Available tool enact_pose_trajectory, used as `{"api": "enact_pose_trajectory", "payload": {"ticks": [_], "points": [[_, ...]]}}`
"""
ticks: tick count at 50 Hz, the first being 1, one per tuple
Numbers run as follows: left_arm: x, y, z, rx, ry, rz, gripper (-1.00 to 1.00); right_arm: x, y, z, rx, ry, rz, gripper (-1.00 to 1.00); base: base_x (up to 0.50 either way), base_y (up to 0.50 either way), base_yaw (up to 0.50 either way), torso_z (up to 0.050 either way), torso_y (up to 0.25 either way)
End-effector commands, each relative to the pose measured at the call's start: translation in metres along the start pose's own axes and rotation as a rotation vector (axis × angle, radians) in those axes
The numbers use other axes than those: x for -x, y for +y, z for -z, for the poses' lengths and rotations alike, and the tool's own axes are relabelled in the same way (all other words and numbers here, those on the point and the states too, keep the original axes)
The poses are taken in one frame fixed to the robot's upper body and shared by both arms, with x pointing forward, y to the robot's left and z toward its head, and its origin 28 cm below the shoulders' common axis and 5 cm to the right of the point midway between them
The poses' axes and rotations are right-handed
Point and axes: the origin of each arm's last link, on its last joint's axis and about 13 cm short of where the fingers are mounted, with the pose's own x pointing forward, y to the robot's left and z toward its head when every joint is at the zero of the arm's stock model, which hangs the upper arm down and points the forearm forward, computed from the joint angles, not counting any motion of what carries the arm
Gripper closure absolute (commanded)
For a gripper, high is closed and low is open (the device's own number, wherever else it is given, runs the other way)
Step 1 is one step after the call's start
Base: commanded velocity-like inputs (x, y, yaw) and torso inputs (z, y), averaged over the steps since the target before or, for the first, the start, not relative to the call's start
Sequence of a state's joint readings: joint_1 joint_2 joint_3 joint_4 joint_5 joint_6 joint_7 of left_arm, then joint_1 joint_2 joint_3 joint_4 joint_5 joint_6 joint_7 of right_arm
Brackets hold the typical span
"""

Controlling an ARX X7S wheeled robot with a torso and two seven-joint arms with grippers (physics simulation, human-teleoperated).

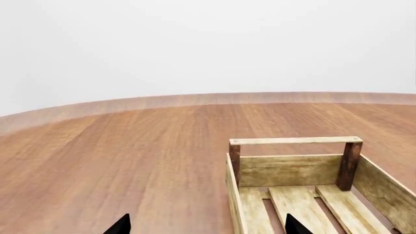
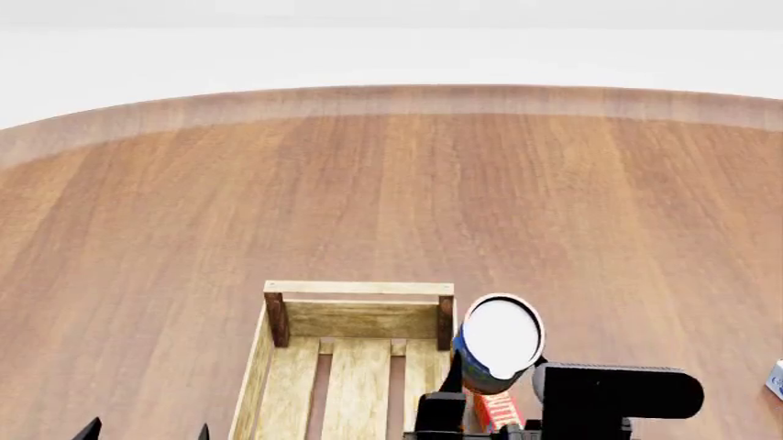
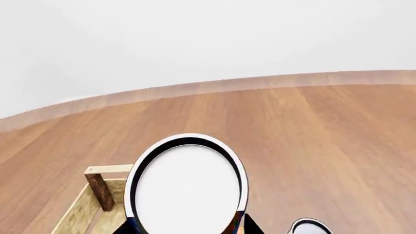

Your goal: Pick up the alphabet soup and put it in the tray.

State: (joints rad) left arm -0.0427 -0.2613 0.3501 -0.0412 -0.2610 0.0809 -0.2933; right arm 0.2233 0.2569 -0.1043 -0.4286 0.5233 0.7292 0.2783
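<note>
Up off the surface (image 2: 367,183), the soup can (image 2: 498,343) sits clenched between the right fingers (image 2: 456,396), its white flat top facing the head camera and filling much of the right wrist view. Just beside those fingers, toward the robot's left, lies the wooden tray (image 2: 355,291), its slatted floor bare. The left fingers (image 1: 120,225) are spread apart with nothing between them, one tip over the tray's floor, the other outside its side wall.
</note>
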Motion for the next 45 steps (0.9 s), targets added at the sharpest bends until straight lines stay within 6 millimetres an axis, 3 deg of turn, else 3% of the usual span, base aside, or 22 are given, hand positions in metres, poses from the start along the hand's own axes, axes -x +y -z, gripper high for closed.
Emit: {"api": "enact_pose_trajectory", "payload": {"ticks": [1, 22, 45], "points": [[0.000, 0.000, 0.000, -0.001, -0.001, 0.001, -1.00, -0.015, 0.014, 0.002, 0.033, 0.004, -0.072, 1.00, 0.00, 0.00, 0.00, 0.000, 0.000], [0.002, 0.000, 0.000, -0.005, -0.005, 0.003, -1.00, -0.034, 0.035, 0.030, 0.082, 0.085, -0.168, 1.00, 0.00, 0.00, 0.00, 0.000, 0.000], [0.001, 0.000, 0.000, -0.006, -0.005, 0.001, -1.00, -0.060, 0.041, 0.060, 0.136, 0.170, -0.204, 1.00, 0.00, 0.00, 0.00, 0.000, 0.001]]}}
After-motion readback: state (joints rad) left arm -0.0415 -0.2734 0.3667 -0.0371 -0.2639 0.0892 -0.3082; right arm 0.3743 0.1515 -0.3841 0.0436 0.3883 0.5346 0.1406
